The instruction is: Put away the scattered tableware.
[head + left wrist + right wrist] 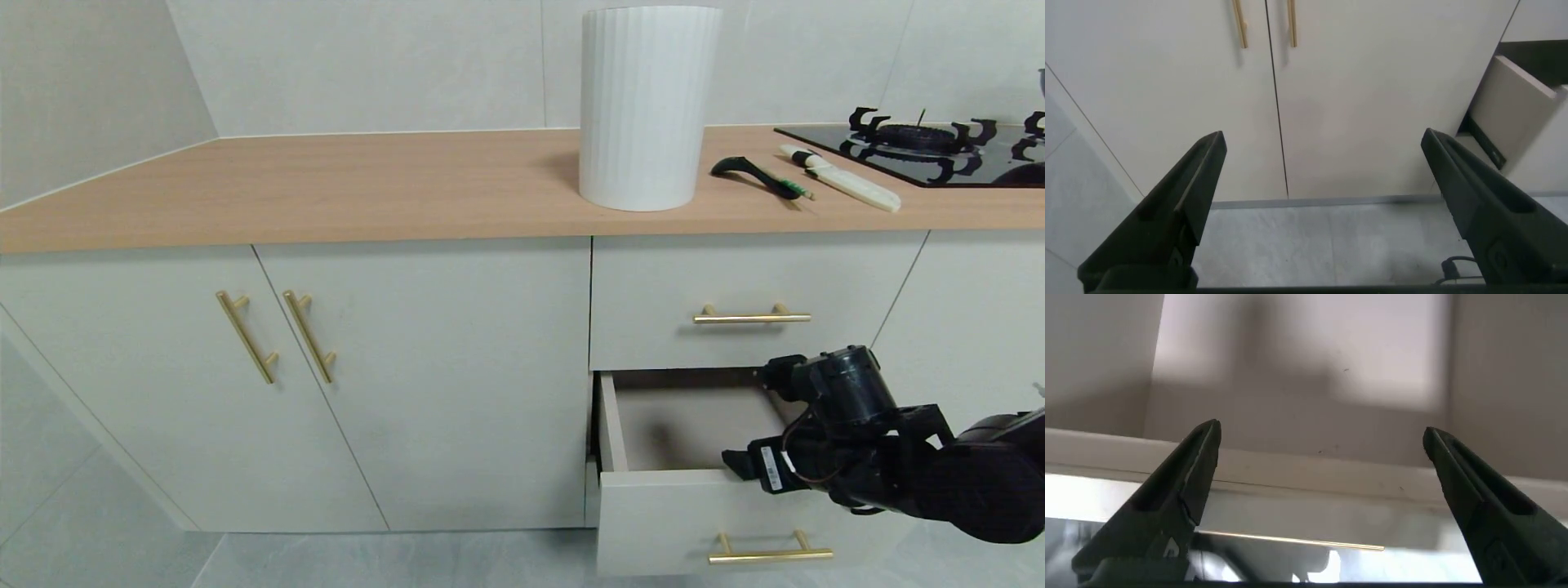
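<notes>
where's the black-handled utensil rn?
Head view: the black-handled utensil lies on the countertop, right side, between the white ribbed canister and the white utensil.

A black utensil (755,176) with a green tip and a long white utensil (849,188) lie flat, side by side and slightly apart, on the wooden counter (367,188); below them the lower drawer (678,502) stands pulled open

head: fronts cabinets (457,367) | left wrist: low, facing doors (1372,98) | right wrist: close over shared drawer (1290,467)
</notes>
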